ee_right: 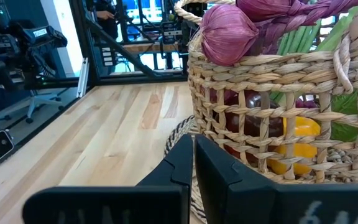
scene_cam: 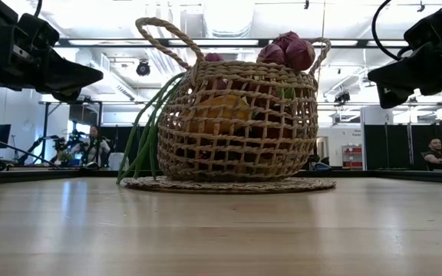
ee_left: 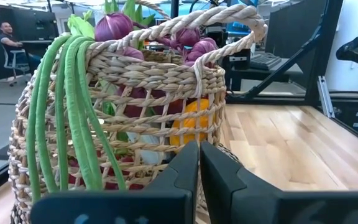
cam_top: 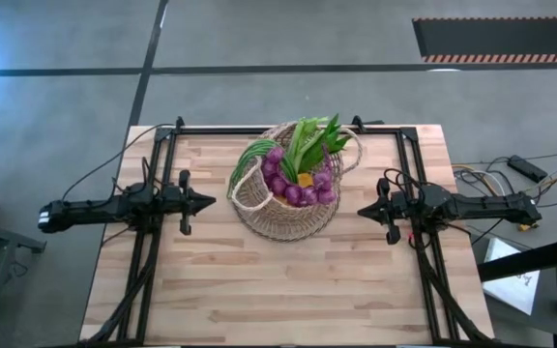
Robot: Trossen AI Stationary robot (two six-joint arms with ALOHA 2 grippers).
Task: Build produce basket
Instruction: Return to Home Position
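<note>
Basket centre frame, full | left fingers, right fingers clenched, empty | we fear overhanging greens slipping out.

Light wood-plank surface carrying one woven mat.
The flat round mat lies at the far middle of the surface, and the wicker basket stands on it. A black frame runs along the far edge and down both sides.
</note>
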